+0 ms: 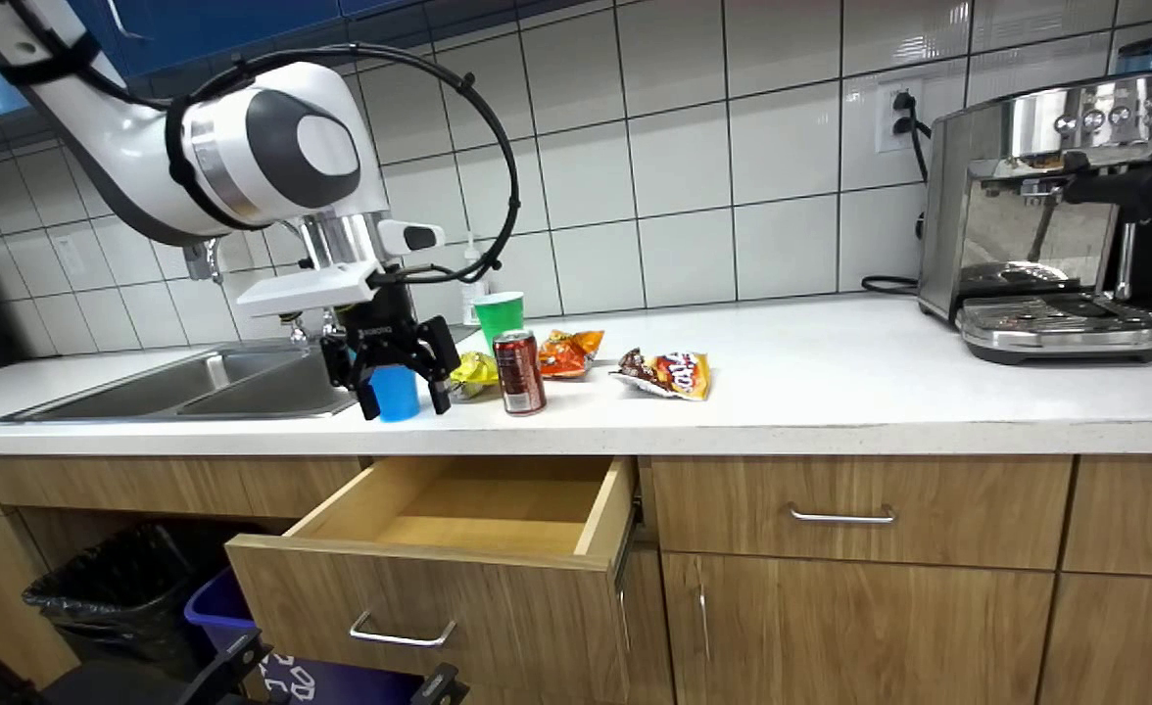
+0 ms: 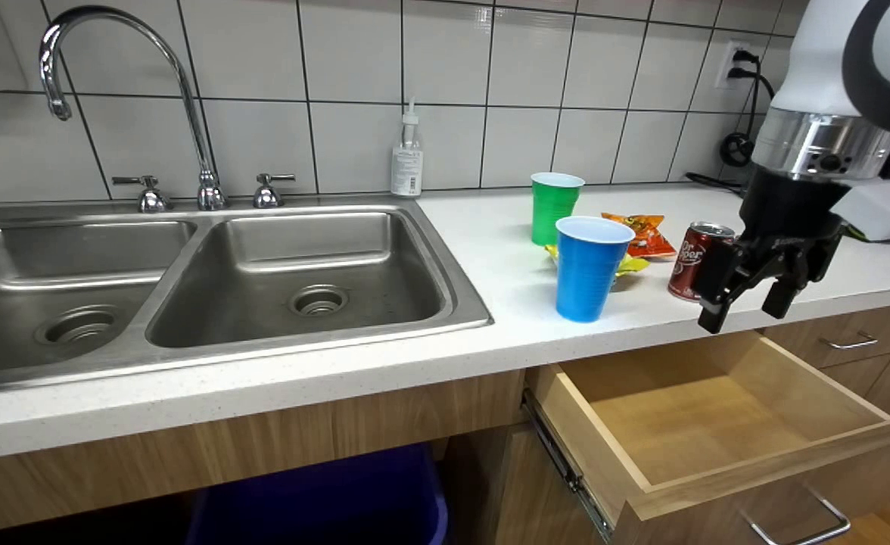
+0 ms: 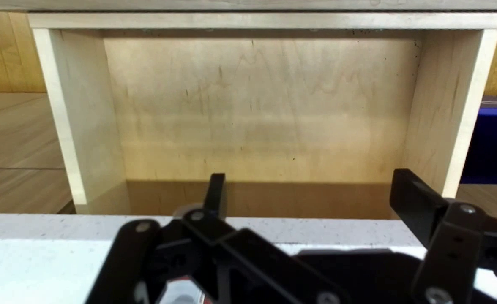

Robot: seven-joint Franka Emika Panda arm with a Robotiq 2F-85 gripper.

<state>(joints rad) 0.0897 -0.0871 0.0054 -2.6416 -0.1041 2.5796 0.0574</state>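
Black two-fingered claw (image 2: 745,312) is hanging splayed, empty | dark-red metal can (image 2: 689,265) is standing upright between it and white-tiled wall (image 2: 521,144)

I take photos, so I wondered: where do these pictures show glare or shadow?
Wrist view: a shadow band across the drawer, the counter nearly washed out; both exterior views: glare spots on the tiles; an exterior view: glints on the sink.

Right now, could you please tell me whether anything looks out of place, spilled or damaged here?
Mainly the drawer: it juts out below the counter, while its neighbour sits shut. The blue cup, green cup and can stand upright; I see no spill or clear damage.
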